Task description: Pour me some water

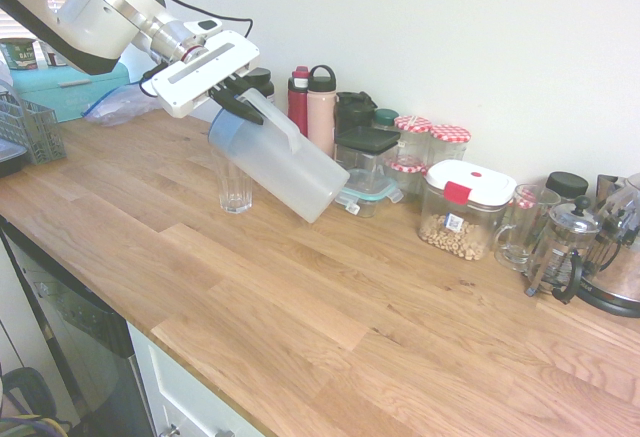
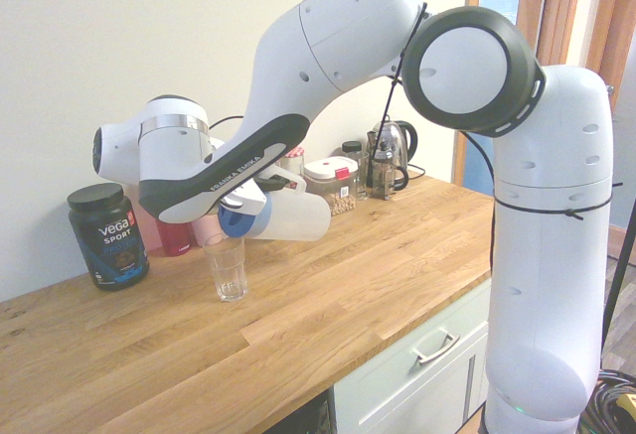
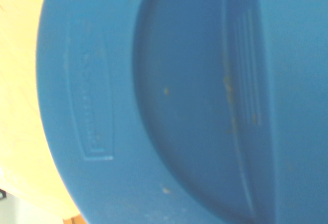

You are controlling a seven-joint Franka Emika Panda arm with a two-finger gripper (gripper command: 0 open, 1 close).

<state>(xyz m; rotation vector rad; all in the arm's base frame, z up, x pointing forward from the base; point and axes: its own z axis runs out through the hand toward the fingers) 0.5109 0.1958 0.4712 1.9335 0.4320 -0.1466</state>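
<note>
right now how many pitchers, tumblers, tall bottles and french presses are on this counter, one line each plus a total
pitcher: 1
tumbler: 1
tall bottles: 2
french press: 1
total: 5

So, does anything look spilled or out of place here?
No spill shows. The pitcher is tilted in the tool, blue lid low above the glass, as pouring needs. No water stream is visible.
</note>
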